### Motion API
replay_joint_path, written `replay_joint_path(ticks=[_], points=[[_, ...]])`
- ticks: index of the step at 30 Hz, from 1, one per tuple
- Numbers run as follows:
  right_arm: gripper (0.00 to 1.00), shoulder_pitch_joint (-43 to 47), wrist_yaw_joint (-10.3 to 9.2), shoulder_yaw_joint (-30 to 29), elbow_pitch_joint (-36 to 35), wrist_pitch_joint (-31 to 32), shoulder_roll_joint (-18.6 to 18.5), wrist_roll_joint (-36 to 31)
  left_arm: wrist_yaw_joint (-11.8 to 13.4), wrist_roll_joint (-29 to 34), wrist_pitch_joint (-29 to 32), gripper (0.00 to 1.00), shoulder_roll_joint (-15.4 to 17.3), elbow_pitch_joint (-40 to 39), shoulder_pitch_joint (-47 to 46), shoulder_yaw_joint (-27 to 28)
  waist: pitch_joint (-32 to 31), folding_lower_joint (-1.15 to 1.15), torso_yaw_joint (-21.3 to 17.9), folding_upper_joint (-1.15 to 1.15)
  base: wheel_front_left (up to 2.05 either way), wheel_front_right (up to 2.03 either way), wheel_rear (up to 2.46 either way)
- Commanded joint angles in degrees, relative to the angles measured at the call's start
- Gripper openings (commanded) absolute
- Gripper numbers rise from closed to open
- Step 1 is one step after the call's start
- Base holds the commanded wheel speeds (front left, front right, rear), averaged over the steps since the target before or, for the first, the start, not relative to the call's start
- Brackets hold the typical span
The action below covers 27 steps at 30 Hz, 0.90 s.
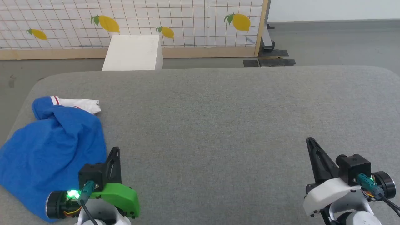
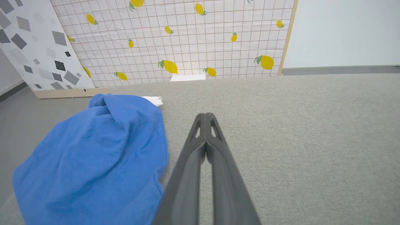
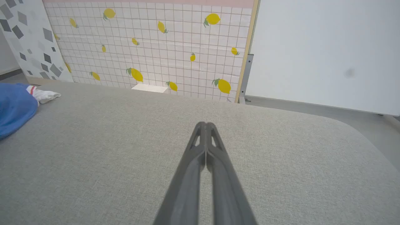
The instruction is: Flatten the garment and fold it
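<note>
The jersey shirt (image 1: 53, 147) lies bunched, blue side up, at the left edge of the grey worktop (image 1: 218, 125), with a white sleeve (image 1: 79, 104) poking out at its far end. Just beside its right border, the left claw (image 1: 115, 152) is clenched on nothing. Near the front right corner, the right claw (image 1: 311, 142) is likewise clenched and empty.

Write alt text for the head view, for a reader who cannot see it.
A crumpled royal-blue jersey shirt with a white, red-striped sleeve lies bunched at the left edge of a grey fabric-covered surface. The left gripper, shut, is just right of the shirt; the right gripper, also shut, is far off at lower right.
</note>
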Motion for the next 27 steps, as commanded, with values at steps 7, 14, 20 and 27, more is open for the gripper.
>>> replay_joint_path(ticks=[7, 14, 20, 27], points=[[0.0, -0.95, -0.09, 0.12, 0.09, -0.01, 0.18, -0.37, 0.41, 0.74, 0.08, 0.0, -0.25, -0.16, -0.91, -0.04, 0.0, 0.0, 0.0, 0.69, 0.0, 0.0, 0.0], [0.0, -0.95, -0.09, 0.12, 0.09, -0.01, 0.18, -0.37, 0.41, 0.74, 0.08, 0.0, -0.25, -0.16, -0.91, -0.04, 0.0, 0.0, 0.0, 0.69, 0.0, 0.0, 0.0], [0.0, -0.95, -0.09, 0.12, 0.09, -0.01, 0.18, -0.37, 0.41, 0.74, 0.08, 0.0, -0.25, -0.16, -0.91, -0.04, 0.0, 0.0, 0.0, 0.69, 0.0, 0.0, 0.0], [0.0, -0.95, -0.09, 0.12, 0.09, -0.01, 0.18, -0.37, 0.41, 0.74, 0.08, 0.0, -0.25, -0.16, -0.91, -0.04, 0.0, 0.0, 0.0, 0.69, 0.0, 0.0, 0.0]])
